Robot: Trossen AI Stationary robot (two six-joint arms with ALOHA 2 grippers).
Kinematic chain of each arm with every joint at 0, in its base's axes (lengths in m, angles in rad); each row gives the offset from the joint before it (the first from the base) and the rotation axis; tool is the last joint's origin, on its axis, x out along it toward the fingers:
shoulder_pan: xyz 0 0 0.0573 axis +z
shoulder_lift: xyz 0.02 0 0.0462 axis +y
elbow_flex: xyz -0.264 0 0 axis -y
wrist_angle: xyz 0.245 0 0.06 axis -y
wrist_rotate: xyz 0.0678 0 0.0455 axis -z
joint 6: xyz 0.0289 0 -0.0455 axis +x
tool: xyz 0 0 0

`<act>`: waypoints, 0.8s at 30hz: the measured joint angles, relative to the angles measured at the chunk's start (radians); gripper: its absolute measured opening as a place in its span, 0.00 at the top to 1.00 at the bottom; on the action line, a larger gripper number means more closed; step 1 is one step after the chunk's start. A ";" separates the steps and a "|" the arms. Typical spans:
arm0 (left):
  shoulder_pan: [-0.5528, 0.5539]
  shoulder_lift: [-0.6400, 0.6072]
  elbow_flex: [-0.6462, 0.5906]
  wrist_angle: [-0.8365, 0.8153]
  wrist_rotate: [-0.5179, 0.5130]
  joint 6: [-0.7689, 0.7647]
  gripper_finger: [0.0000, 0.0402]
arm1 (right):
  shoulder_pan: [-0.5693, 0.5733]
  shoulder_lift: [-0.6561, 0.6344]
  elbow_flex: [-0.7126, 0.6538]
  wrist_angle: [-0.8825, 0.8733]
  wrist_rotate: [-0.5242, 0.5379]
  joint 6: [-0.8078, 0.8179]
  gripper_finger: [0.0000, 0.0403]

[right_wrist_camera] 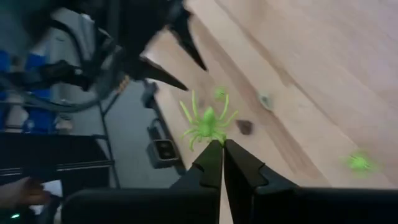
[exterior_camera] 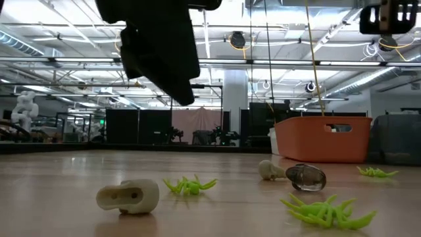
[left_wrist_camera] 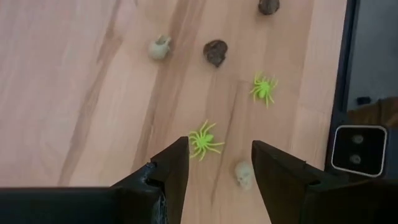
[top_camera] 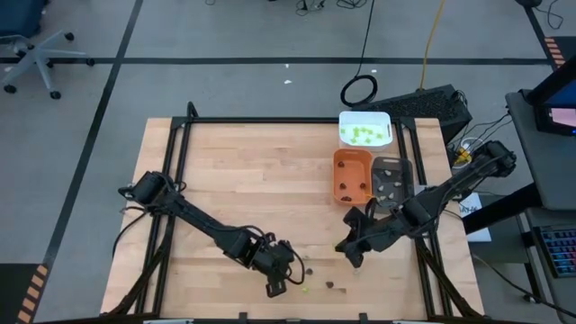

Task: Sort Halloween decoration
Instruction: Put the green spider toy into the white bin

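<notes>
The pale wooden counter (top_camera: 243,180), planked with a visible lengthwise grain, carries most of the loose pieces near the lower edge of the high view, a little right of centre.

The left end effector (left_wrist_camera: 219,168) hangs low over that scatter with its two dark, matte fingers partly open. Between and just past them lie a lime-green plastic spider (left_wrist_camera: 204,140), thin legs splayed flat, and a small beige-grey skull-shaped piece (left_wrist_camera: 243,175) close to one finger. Farther up that frame sit a second green spider (left_wrist_camera: 264,88), a dark brown lumpy piece (left_wrist_camera: 216,52), another dark piece (left_wrist_camera: 268,6) at the top edge, and a pale skull (left_wrist_camera: 159,47) lying on its side.

The right end effector (right_wrist_camera: 220,152), right of centre in the high view, has its fingers pressed together, pinching a lime-green spider (right_wrist_camera: 207,123) by one end; its body points away from the fingertips and its legs fan outward, clear of the wood.

At the upper right of the high view stand three smooth plastic bins side by side: a white tray (top_camera: 364,117) holding green pieces, an orange tray (top_camera: 352,157) with dark pieces, and a grey tray (top_camera: 391,165) with pale ones.
</notes>
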 joint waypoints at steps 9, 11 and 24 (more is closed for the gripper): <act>-0.006 0.000 -0.001 0.116 0.023 -0.087 0.56 | 0.000 -0.047 0.000 0.318 0.003 -0.078 1.00; -0.012 0.000 -0.001 0.145 0.022 -0.119 0.56 | -0.002 -0.059 0.000 0.393 0.003 -0.105 1.00; -0.016 0.000 -0.001 0.284 0.022 -0.211 0.56 | -0.002 -0.083 0.001 0.710 0.005 -0.536 1.00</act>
